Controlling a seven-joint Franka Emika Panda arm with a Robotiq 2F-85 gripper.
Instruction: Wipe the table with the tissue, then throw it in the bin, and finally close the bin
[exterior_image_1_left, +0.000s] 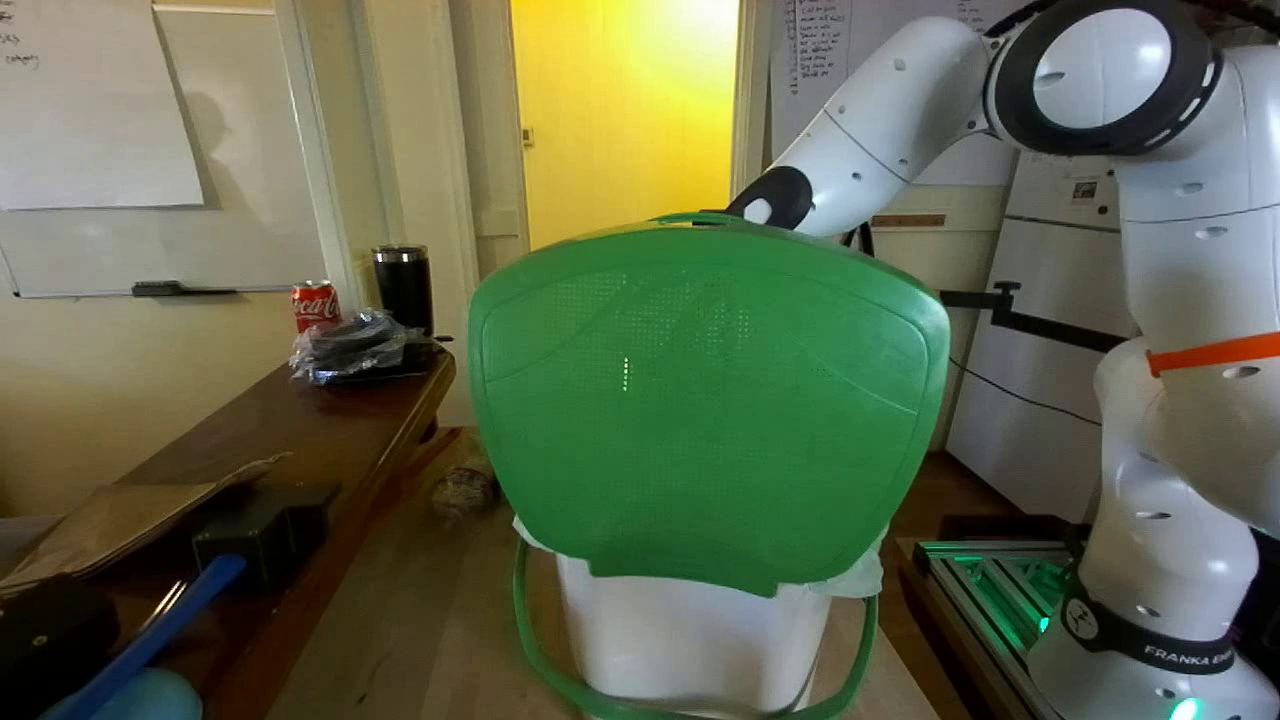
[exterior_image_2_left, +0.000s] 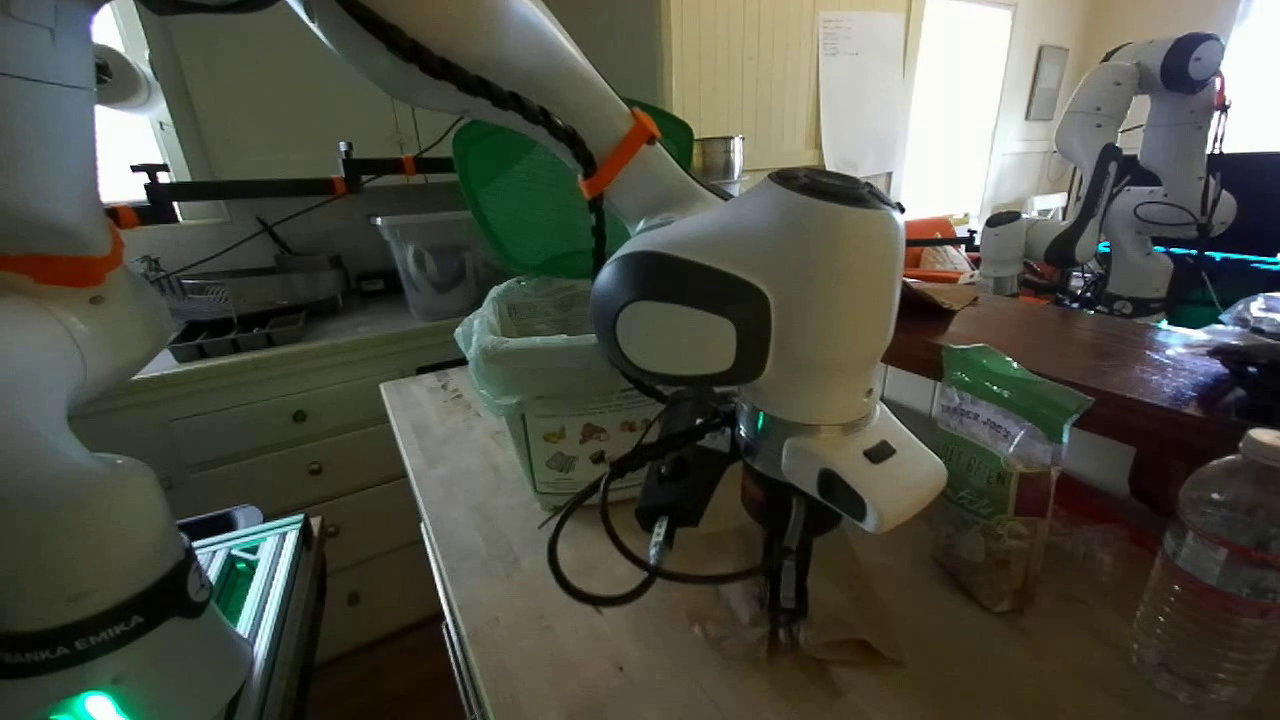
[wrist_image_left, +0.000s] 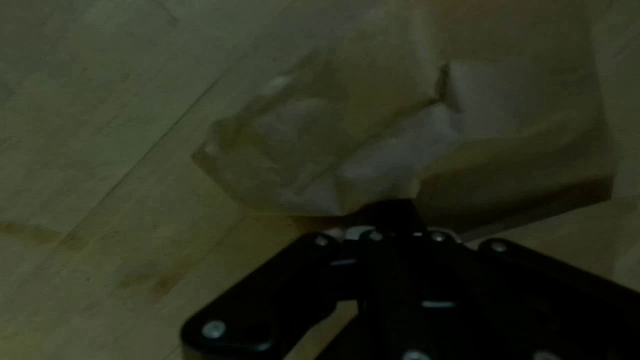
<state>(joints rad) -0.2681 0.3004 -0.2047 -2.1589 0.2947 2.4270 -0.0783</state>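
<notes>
Both exterior views show the large white plastic bin (exterior_image_1_left: 690, 635) on the pale wooden surface (exterior_image_2_left: 500, 520), its rounded bright-green lid (exterior_image_1_left: 705, 410) raised. In an exterior view that lid hides the black metal claw (exterior_image_2_left: 787, 628) completely; the claw is plain in an exterior view where it points down to the surface, near the bin but apart from it. There, too, the bin's open mouth shows, a thin pale-green plastic liner (exterior_image_2_left: 490, 345) draped over its rim.

The wrist view, though dark, tells most about the crumpled, thin, brownish tissue (wrist_image_left: 300, 155): it lies on the surface with its edge at the claw's tips — the jaws pressed together and pinching it. Brown smears (wrist_image_left: 162, 284) mark the surface nearby.

In an exterior view a red Coca-Cola can (exterior_image_1_left: 316, 305) and a tall black tumbler (exterior_image_1_left: 402, 288) rise behind a plastic-wrapped bundle (exterior_image_1_left: 355, 345); in an exterior view a green-and-clear food bag (exterior_image_2_left: 1000, 480) and a clear plastic bottle (exterior_image_2_left: 1210, 570) stand to one side of the claw.
</notes>
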